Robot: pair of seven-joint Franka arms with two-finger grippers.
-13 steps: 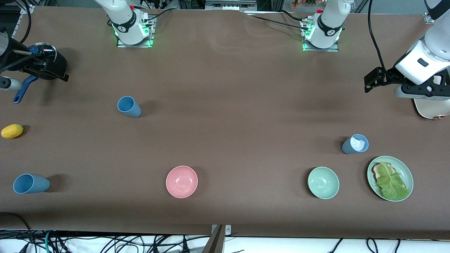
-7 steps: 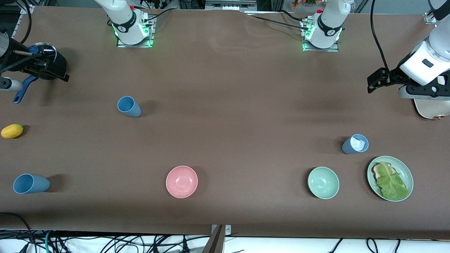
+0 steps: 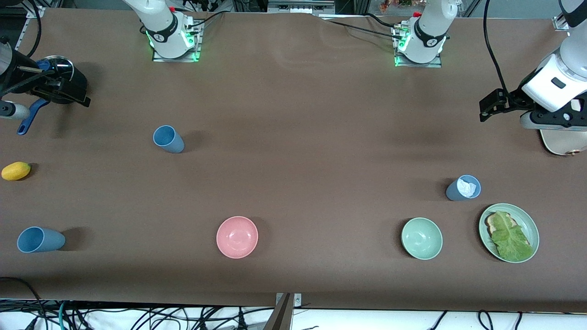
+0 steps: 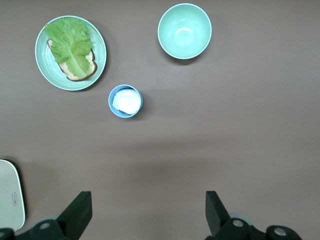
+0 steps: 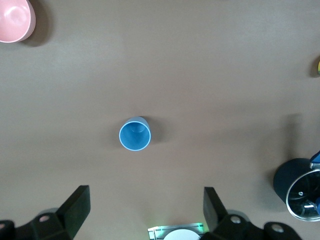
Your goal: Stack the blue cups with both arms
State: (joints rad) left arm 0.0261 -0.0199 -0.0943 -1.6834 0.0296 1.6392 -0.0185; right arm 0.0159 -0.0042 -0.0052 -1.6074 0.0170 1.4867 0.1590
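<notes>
Three blue cups stand upright on the brown table. One blue cup is toward the right arm's end. A second blue cup stands nearer the front camera at that same end. The third blue cup holds something white and stands beside the green plate toward the left arm's end. My right gripper hangs open and empty high over the pot's corner. My left gripper hangs open and empty over bare table at the left arm's end.
A pink bowl and a green bowl sit near the front edge. The green plate carries bread and lettuce. A black pot with a blue handle, a yellow fruit and a white board lie at the ends.
The left arm's hand has shifted a little toward its own end of the table, then held still. The right arm and the cups have not moved.
</notes>
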